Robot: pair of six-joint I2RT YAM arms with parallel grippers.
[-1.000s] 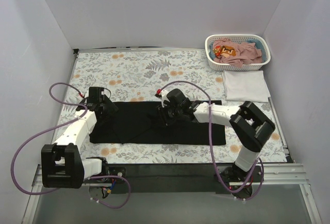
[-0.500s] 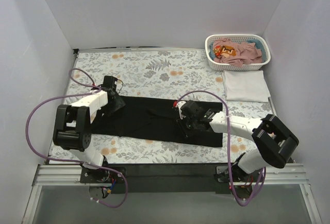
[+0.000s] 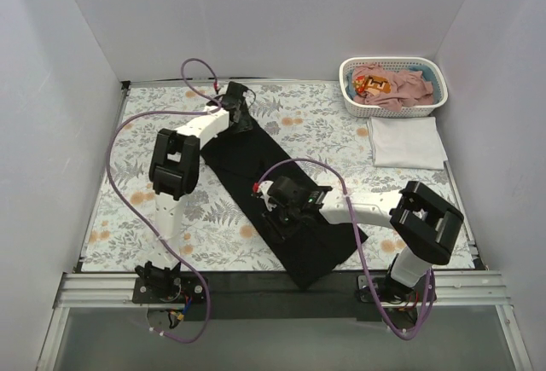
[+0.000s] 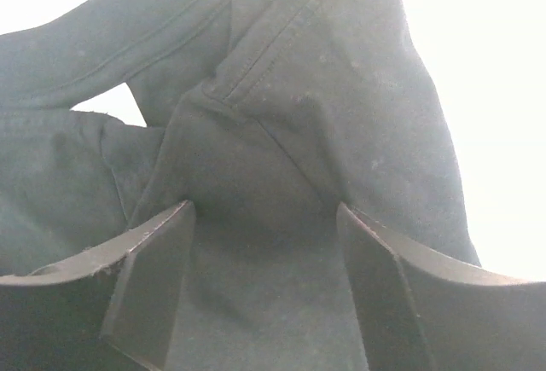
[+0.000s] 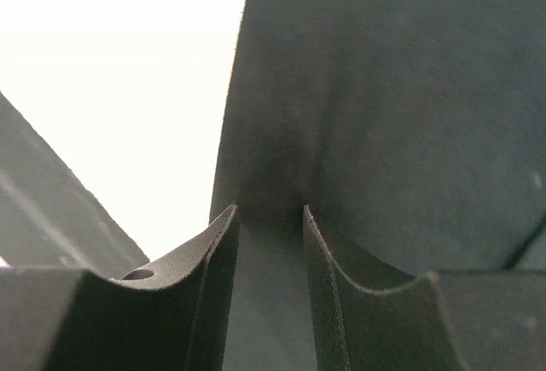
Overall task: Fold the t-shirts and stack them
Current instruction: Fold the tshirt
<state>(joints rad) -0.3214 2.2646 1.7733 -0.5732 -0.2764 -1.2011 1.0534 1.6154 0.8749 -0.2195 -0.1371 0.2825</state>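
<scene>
Black t-shirt (image 3: 256, 162): lay diagonally across the floral cloth (image 3: 162, 102), from far left to near right, dragged by two part-open grippers, probably to smooth it before folding.
Left gripper (image 3: 237, 113): at the far end, fingers (image 4: 153, 277) fairly wide, opening over a thick bunch.
Right gripper (image 3: 281, 213): at mid-shirt, jaws narrow, pressing on the fabric.
Overhead view: gave the layout, but the jaws were hidden.
Wrist views: showed fabric between the jaws, but no layout.
</scene>
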